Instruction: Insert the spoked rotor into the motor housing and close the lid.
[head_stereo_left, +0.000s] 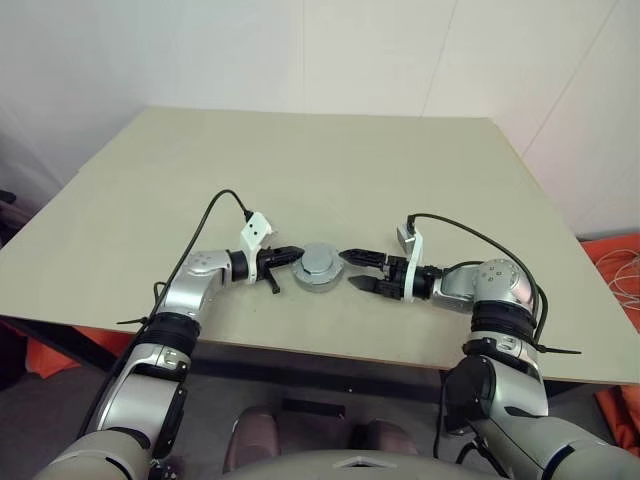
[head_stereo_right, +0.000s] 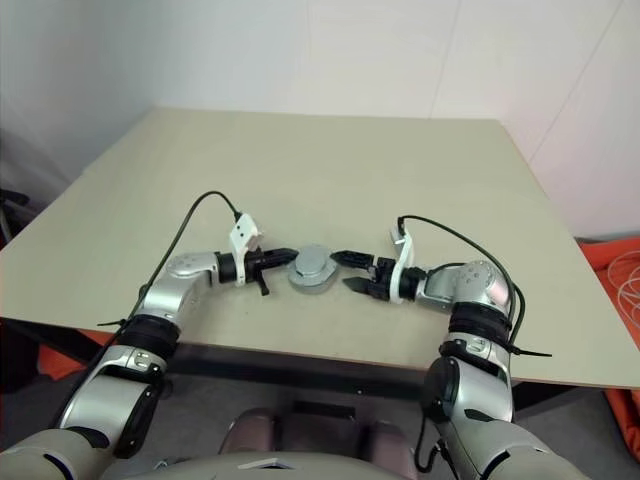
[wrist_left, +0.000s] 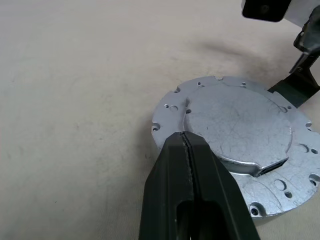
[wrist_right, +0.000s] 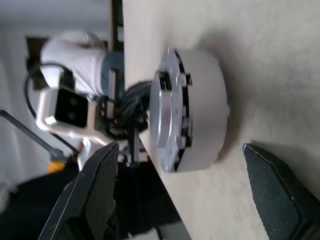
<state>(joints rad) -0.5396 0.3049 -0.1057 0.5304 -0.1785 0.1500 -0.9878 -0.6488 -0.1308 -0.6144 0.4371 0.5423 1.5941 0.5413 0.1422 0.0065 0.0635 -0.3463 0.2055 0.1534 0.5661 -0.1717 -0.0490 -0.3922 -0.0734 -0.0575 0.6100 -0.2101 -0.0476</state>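
Motor housing (head_stereo_left: 319, 267) sat on table (head_stereo_left: 330, 170) near front edge, lid (wrist_left: 235, 125) on top, closed. Rotor and coils hidden inside. Left gripper (head_stereo_left: 287, 256) jaws shut, tips at lid rim. Right gripper (head_stereo_left: 355, 270) jaws wide open, just beside housing, gripping nothing.

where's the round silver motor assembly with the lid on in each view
Left eye view: round silver motor assembly, near the table's front edge, between the two hands.
Right eye view: same spot, slightly left of centre.
Left wrist view: fills the right half, lid up.
Right wrist view: centre, seen edge-on.
Shared landmark: the shut left hand at its rim.
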